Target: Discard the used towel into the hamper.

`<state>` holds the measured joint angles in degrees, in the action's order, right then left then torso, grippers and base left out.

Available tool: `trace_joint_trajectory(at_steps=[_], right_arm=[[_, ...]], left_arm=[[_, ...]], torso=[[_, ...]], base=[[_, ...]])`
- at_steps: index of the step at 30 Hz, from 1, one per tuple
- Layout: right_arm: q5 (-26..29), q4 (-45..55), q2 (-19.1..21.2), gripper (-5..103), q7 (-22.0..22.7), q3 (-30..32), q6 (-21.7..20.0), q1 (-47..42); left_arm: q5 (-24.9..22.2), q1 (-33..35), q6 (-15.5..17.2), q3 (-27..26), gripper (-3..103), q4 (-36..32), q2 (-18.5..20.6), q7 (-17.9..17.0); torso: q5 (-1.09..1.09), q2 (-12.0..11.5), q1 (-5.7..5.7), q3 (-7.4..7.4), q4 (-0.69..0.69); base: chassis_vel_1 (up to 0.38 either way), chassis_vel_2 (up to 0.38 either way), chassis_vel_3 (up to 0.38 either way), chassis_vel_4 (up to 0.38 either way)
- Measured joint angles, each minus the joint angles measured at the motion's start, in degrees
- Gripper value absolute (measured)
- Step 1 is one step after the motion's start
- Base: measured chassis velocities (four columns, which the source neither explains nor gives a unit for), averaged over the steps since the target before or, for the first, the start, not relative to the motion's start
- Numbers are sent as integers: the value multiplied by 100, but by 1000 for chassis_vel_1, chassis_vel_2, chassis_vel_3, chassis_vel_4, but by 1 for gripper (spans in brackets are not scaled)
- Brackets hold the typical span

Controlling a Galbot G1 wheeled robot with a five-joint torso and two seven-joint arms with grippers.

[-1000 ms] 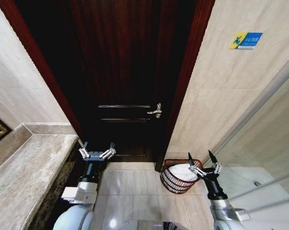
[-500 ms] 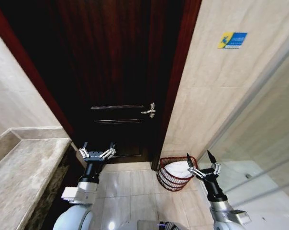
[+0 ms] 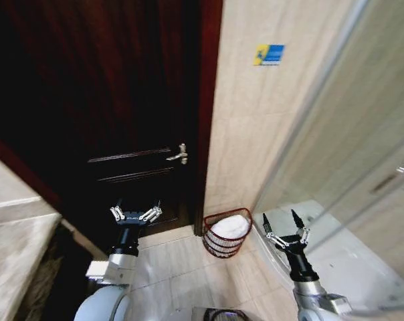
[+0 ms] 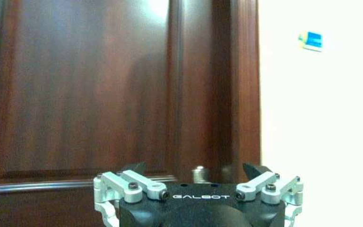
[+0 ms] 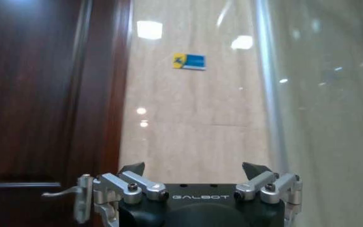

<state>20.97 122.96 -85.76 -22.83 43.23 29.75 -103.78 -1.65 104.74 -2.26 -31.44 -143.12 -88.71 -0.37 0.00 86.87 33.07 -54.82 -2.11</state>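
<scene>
The hamper (image 3: 209,245), a small dark red-brown wire basket, stands on the floor against the tiled wall beside the door frame. A white towel (image 3: 230,227) lies bunched inside it. My right gripper (image 3: 283,227) is held up open and empty, a little to the right of the hamper and nearer to me. My left gripper (image 3: 135,212) is also raised, open and empty, in front of the dark door, left of the hamper. Both show again from the wrists, the left gripper (image 4: 194,172) facing the door and the right gripper (image 5: 194,170) facing the tiled wall.
A dark wooden door (image 3: 108,107) with a metal lever handle (image 3: 178,155) is straight ahead. Beige tiled wall with a blue sign (image 3: 269,54) lies right of it. A glass shower panel (image 3: 349,147) runs along the right. A stone counter (image 3: 15,241) sits at the far left.
The whole head view has swung to the right: door, handle, sign and hamper all shifted left in the picture. Both arms hold the same raised, open pose.
</scene>
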Motion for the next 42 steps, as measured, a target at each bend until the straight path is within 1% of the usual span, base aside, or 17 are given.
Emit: trace_joint_trajectory(at_steps=[14,18,19,20,23,24,26,28,29,31,32,34,36,42], right_arm=[[29,-29,-2,100,-2,-3,48,-12],[42,-29,-14,100,105,-12,80,2],[34,-25,-23,100,218,-29,100,18],[34,-25,-23,100,218,-29,100,18],[-49,16,-63,100,750,-82,117,72],[-49,16,-63,100,750,-82,117,72],[-123,55,-74,100,1049,-85,113,96],[-146,137,-68,100,1424,-104,19,94],[-146,137,-68,100,1424,-104,19,94],[-192,237,-62,100,1765,-109,-122,87],[-192,237,-62,100,1765,-109,-122,87],[-223,329,-59,100,1959,-114,-255,83],[-233,388,-58,100,2044,-129,-327,82],[-241,412,-66,100,2049,-153,-357,88]], left_arm=[[0,0,0,0,100,0,0,0],[0,0,0,0,100,0,0,0],[0,0,0,0,100,0,0,0],[0,0,0,0,100,0,0,0],[0,0,0,0,100,0,0,0],[0,0,0,0,100,0,0,0],[0,0,0,0,100,0,0,0],[0,0,0,0,100,0,0,0],[0,0,0,0,100,0,0,0],[0,0,0,0,100,0,0,0],[0,0,0,0,100,0,0,0],[0,0,0,0,100,0,0,0],[0,0,0,0,100,0,0,0],[0,0,0,0,100,0,0,0]], torso=[[2,0,0,0,-1],[0,0,0,0,-1],[-1,0,0,0,-1],[-1,0,0,0,-1],[1,0,0,0,-1],[1,0,0,0,-1],[0,0,0,0,-1],[1,0,0,0,-1],[1,0,0,0,-1],[0,0,0,0,0],[0,0,0,0,0],[0,0,-1,0,-1],[0,0,0,0,-1],[0,0,0,0,-2]], base=[[-124,-130,-132,-122],[-134,-124,-113,-121],[-111,-126,-109,-139],[-111,-126,-109,-139],[-121,-110,-126,-135],[-135,-105,-126,-140],[-139,-151,-116,-128],[-144,-129,-123,-125],[-144,-131,-131,-125],[-142,-127,-131,-120],[-140,-123,-131,-121],[-127,-128,-126,-125],[-114,-120,-118,-124],[-109,-118,-119,-118]])
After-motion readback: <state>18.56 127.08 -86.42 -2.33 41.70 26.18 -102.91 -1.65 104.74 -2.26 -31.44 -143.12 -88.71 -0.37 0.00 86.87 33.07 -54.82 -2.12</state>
